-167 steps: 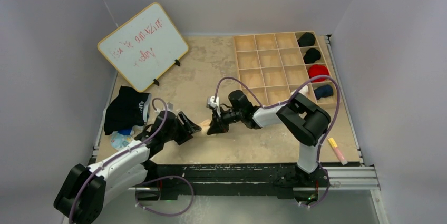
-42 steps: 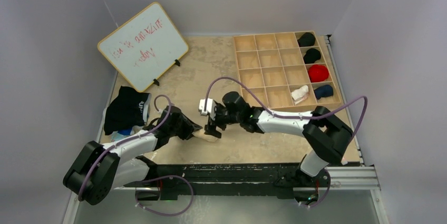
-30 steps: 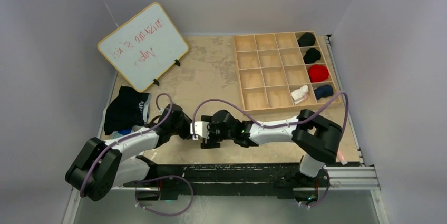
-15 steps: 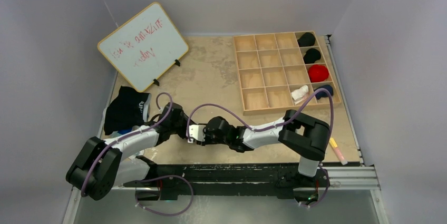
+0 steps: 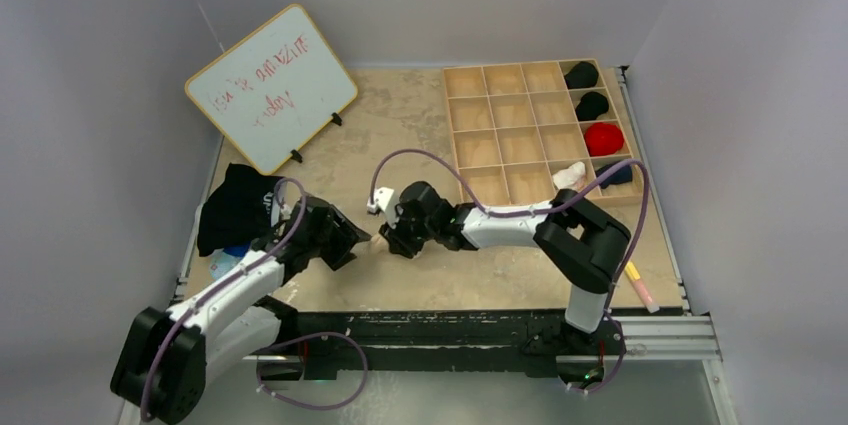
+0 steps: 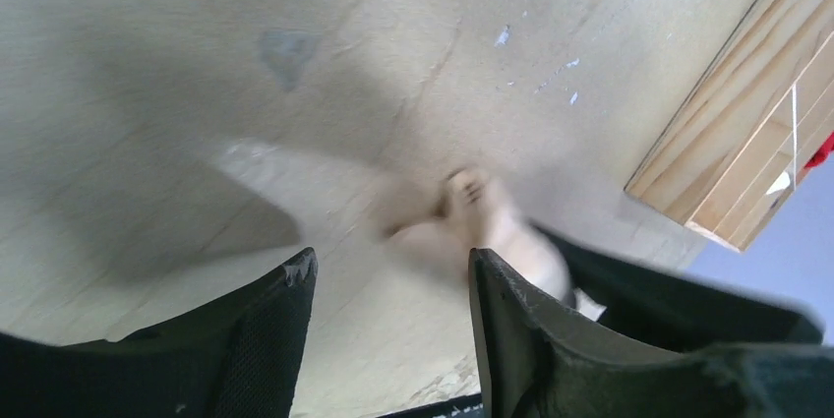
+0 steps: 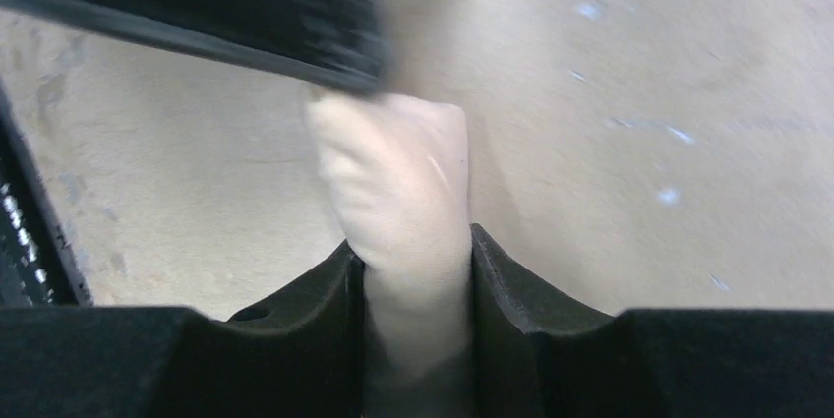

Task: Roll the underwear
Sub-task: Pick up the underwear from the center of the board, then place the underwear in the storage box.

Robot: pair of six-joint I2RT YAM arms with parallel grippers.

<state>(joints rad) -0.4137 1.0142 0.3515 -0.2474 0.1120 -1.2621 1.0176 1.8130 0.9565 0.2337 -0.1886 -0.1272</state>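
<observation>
One pale beige rolled underwear (image 7: 398, 182) of soft cloth sits between the two arms, in the front middle part of the worn tan wooden table (image 5: 400, 125). The right gripper (image 7: 413, 246) pinches it at one end, with both fingers pressed on the cloth, and the long axis of the roll runs straight out from those fingers. Seen from the top, this axis lies about left to right, and the free end points at the left gripper (image 6: 390, 266). That gripper stands with its jaws spread and nothing between them; the free end is just beyond its fingertips. The near edge of the table is close to the roll, while bare board opens on the far side — between the white rectangular whiteboard with red writing (image 5: 270, 85) and the light wooden tray of square compartments (image 5: 447, 125), which is well apart to the right. A dark heap of cloth (image 5: 235, 207) lies near the left edge. In the top view the two grippers hide nearly all of the roll. The left wrist view shows it only blurred, and in the right wrist view a dark blurred bar covers its far end — I cannot tell if the two touch.
</observation>
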